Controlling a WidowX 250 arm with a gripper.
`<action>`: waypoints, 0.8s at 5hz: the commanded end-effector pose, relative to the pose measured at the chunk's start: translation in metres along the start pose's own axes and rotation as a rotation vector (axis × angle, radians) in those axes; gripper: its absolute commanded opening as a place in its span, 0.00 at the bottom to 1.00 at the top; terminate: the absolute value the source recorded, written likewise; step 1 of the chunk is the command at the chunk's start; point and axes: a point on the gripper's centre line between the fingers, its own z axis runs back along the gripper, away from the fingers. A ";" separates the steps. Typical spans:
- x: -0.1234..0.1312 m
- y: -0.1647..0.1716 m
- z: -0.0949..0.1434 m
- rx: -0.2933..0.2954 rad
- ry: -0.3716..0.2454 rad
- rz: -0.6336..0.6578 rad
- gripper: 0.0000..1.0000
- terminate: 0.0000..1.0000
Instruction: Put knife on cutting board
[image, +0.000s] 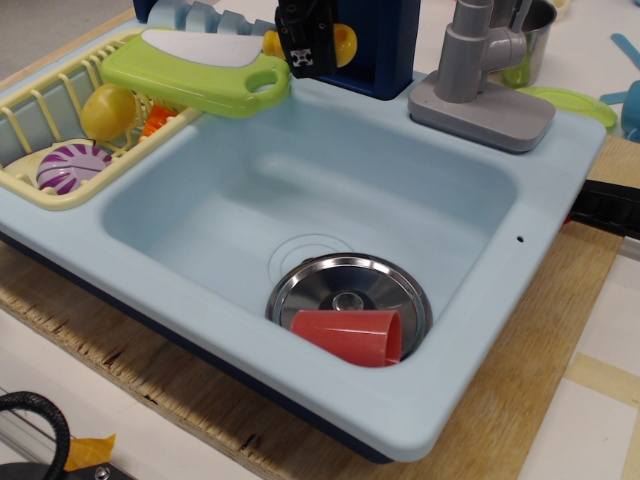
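Observation:
The lime-green cutting board (180, 80) lies across the pale yellow dish rack at the back left, its handle hole toward the sink. The knife's white blade (200, 47) hangs over the board's far edge. Its yellow handle (343, 43) is clamped in my black gripper (305, 52), which is at the top centre just right of the board. I cannot tell whether the blade touches the board. The gripper's upper part is cut off by the frame edge.
The light blue sink basin (200, 215) holds a steel pot lid with a red cup (350, 335) on its side. The dish rack (40, 110) holds a yellow ball, an orange piece and a purple plate. A grey faucet (480, 70) stands at the back right.

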 end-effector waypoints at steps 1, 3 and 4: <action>-0.021 0.018 0.009 0.039 -0.003 -0.002 0.00 0.00; -0.048 0.033 -0.007 0.015 -0.006 0.006 0.00 0.00; -0.052 0.037 -0.011 0.014 -0.024 0.016 1.00 0.00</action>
